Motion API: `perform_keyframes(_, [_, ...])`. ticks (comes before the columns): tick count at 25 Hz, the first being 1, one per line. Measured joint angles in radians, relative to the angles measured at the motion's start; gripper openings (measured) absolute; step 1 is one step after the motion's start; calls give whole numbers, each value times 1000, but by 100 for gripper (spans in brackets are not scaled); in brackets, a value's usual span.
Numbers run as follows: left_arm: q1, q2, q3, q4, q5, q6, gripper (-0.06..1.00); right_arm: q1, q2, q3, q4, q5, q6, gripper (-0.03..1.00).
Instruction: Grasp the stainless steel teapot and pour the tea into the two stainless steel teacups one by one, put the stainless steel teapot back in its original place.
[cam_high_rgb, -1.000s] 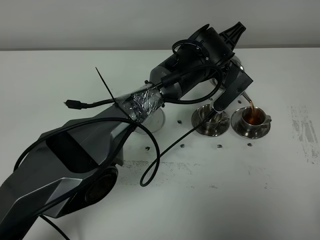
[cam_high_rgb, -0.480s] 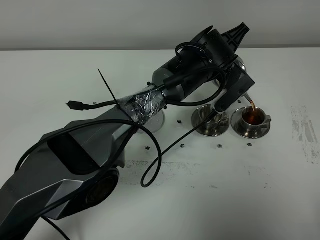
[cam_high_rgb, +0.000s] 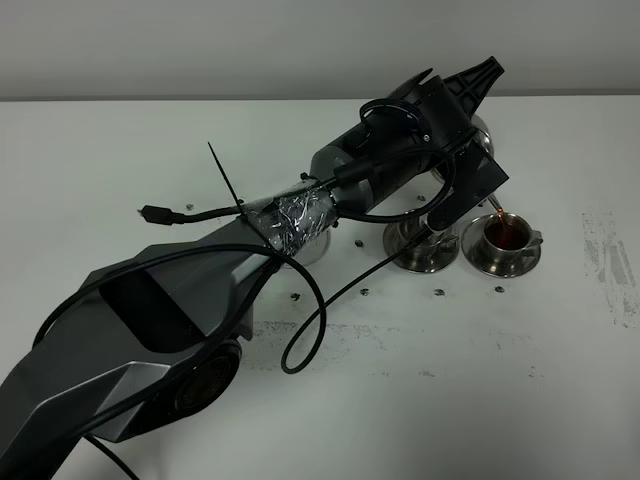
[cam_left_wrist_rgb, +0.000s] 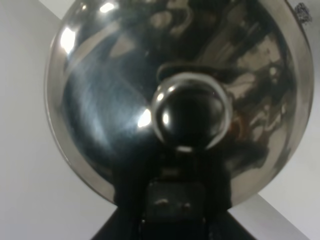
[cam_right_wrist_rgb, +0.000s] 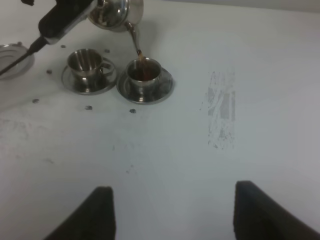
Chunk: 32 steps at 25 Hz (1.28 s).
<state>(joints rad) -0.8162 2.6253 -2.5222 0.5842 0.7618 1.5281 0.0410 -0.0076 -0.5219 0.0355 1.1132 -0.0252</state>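
Right wrist view: the stainless steel teapot (cam_right_wrist_rgb: 117, 10) is held tilted over the filled teacup (cam_right_wrist_rgb: 145, 70), so that the tea (cam_right_wrist_rgb: 139, 51) is led from the spout into it. The left gripper (cam_right_wrist_rgb: 82, 11) is clamped on the teapot at its handle side, which fixes the tilt. The empty teacup (cam_right_wrist_rgb: 85, 61), just beside, shows no tea. The round dish (cam_right_wrist_rgb: 10, 52) lies bare for the teapot's return. The right gripper (cam_right_wrist_rgb: 172, 212) is spread wide, holding nothing, well apart from the pour.
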Motion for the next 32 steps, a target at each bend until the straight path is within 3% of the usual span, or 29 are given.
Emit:
perform_keyframes(20, [-12,0,0,45,-30,-1,18,0,0,0,0,0,0,50])
perform_keyframes(32, [16,-1,0,-54,-2,-108,18,0,0,0,0,0,0,50])
